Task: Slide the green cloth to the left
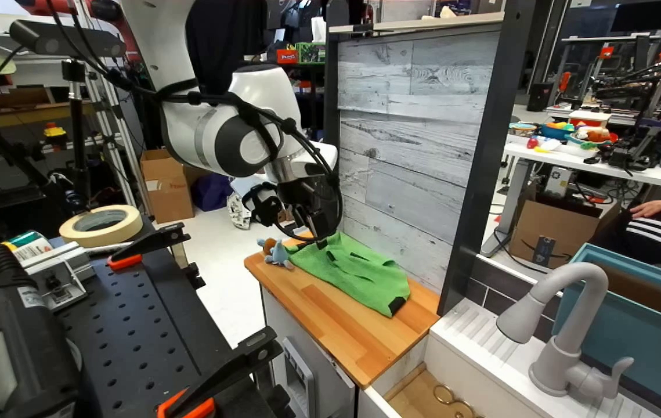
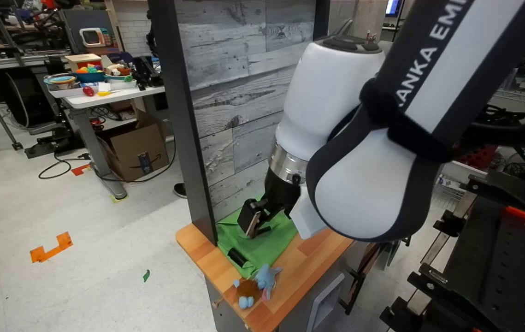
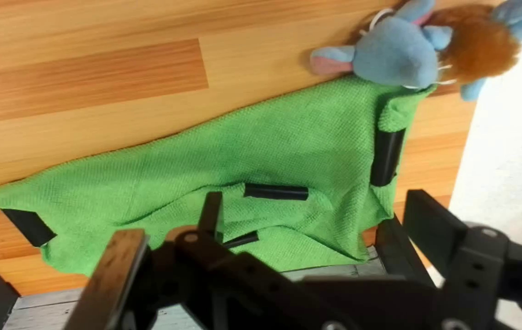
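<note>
In both exterior views a gray panel (image 1: 414,133) is standing upright between 2 dark posts (image 1: 483,168), and a wooden counter (image 1: 359,342) is running along its foot. In an exterior view a pale ledge (image 1: 434,24) is topping the panel, and a white sink (image 1: 481,376) with a gray faucet (image 1: 585,313) is sitting just beside the panel's nearer post. A black bench (image 1: 194,313) is standing in front of the panel, apart from it. Beyond the panel a white table (image 2: 115,96) is standing, and a box (image 2: 126,150) is sitting on the pale floor (image 2: 119,276). Orange tape (image 2: 51,252) is lying well apart from the panel; a brick wall (image 2: 134,41) is showing farther beyond it.
</note>
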